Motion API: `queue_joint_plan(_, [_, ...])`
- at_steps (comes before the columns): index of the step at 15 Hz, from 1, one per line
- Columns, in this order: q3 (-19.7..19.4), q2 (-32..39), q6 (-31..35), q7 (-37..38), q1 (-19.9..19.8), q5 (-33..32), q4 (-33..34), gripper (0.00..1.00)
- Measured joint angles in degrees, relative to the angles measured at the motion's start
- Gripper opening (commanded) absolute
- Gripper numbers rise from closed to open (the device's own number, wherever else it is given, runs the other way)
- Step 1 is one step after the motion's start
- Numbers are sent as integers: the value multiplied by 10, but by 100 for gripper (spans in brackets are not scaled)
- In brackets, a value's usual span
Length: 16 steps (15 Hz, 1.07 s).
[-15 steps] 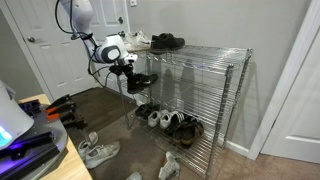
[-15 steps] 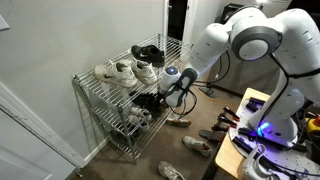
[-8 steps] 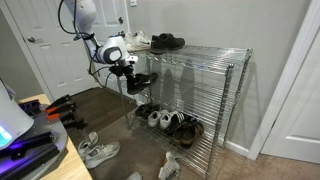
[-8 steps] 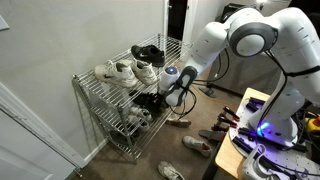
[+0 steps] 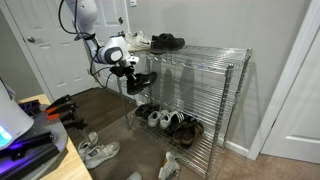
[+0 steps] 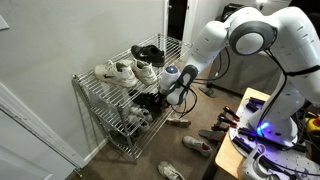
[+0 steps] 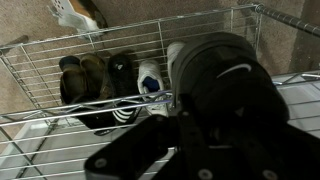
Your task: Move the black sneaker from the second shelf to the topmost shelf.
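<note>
The black sneaker lies on the second shelf of the chrome wire rack, at the end nearest the arm. My gripper reaches in from the rack's side and is shut on the sneaker. In the wrist view the sneaker fills the right half, and its rim sits between my dark fingers at the gripper. The topmost shelf is just above, with other shoes on it.
On the top tier stand white sneakers and another black sneaker. Several shoes fill a lower tier. Loose shoes lie on the floor. A workbench stands beside the arm.
The jaws have gone from open to shut around the black sneaker's rim. The arm and the sneaker have stayed in place.
</note>
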Motion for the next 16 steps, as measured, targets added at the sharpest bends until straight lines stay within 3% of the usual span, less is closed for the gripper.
queue_joint_plan(7, [-7, -34, -19, 1, 33, -12, -43, 5])
queue_joint_plan(16, [-104, -192, -112, 130, 176, -84, -210, 5])
